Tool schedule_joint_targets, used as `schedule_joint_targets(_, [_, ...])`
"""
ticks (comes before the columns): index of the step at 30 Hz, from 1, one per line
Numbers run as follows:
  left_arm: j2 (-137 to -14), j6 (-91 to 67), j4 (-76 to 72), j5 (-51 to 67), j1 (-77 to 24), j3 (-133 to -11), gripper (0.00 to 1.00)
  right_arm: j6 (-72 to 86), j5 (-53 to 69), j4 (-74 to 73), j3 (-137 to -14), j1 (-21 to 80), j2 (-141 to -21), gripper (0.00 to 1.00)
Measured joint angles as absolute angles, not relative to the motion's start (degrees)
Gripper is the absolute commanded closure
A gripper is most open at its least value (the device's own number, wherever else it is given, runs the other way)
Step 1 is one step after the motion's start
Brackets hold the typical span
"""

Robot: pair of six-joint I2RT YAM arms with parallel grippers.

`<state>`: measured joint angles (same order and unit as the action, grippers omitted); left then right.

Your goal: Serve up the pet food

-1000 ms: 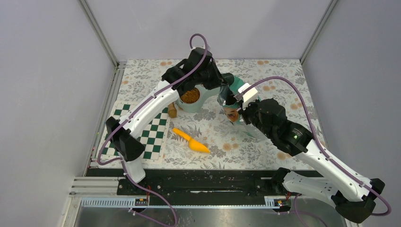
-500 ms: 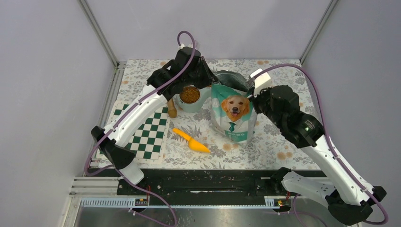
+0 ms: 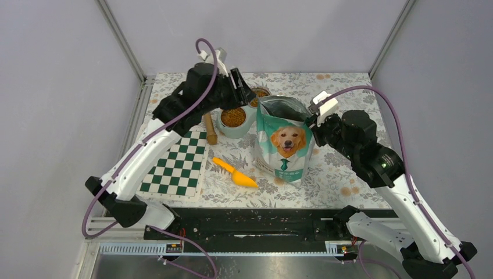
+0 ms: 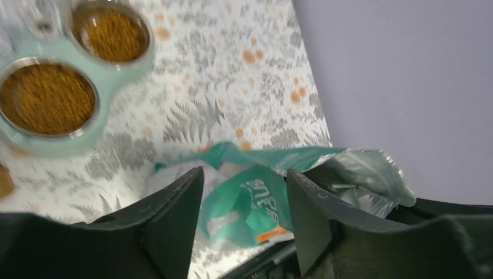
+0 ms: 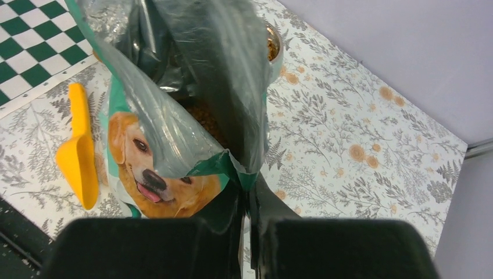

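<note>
The pet food (image 3: 234, 117) fills both cups of the mint double bowl (image 3: 239, 131); the left wrist view shows the pet food (image 4: 46, 99) in the near cup. The teal bag (image 3: 283, 142) printed with a golden dog stands upright, mouth open, and more kibble (image 5: 203, 119) shows inside it. My right gripper (image 3: 310, 121) is shut on the bag's top right edge, and in its own view the gripper (image 5: 247, 186) pinches that rim. My left gripper (image 3: 244, 88) hangs open just left of the bag's top. Its fingers (image 4: 174, 215) frame the bag (image 4: 256, 197) without touching it.
An orange scoop (image 3: 235, 173) lies on the floral cloth in front of the bowl. A green-and-white checkered mat (image 3: 177, 165) sits at the left. A small wooden piece (image 3: 209, 129) lies beside the bowl. Walls close in behind and on both sides.
The bag went from tilted over the bowl to standing upright. My left gripper opened, let go of the bag and drew back to the left. My right gripper kept its grip.
</note>
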<state>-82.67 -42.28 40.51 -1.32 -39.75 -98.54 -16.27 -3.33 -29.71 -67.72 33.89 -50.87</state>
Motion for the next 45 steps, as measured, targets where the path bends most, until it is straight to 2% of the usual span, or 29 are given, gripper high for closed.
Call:
schedule_joint_targets(5, [-78.87,-34.26,34.3,-0.75,-35.97,-97.38,0.34,-16.25,-0.4,-30.94,-67.4,33.69,-49.41,1.0])
schedule_joint_targets(9, [-74.39,-26.28,27.44,3.29,-32.29,-90.56,0.26,-15.57,2.04,-31.55,-67.26,33.63,-48.49,1.0])
schedule_joint_targets(15, [-68.31,-17.52,15.55,17.78,-26.37,-75.0,0.23,-13.21,4.69,-32.4,-66.22,33.61,-46.17,1.0])
schedule_joint_targets(21, [-68.88,-13.82,8.01,34.22,-22.41,-68.77,0.23,-8.91,6.11,-32.88,-66.19,33.58,-45.76,1.0])
schedule_joint_targets(36, [-82.89,-7.88,0.45,58.59,-22.17,-72.99,0.26,-5.93,7.66,-33.54,-66.48,33.39,-45.93,1.0])
schedule_joint_targets(45, [-85.06,-15.38,-18.22,70.0,-23.35,-73.01,0.26,-6.13,8.69,-34.96,-68.1,33.34,-47.42,1.0])
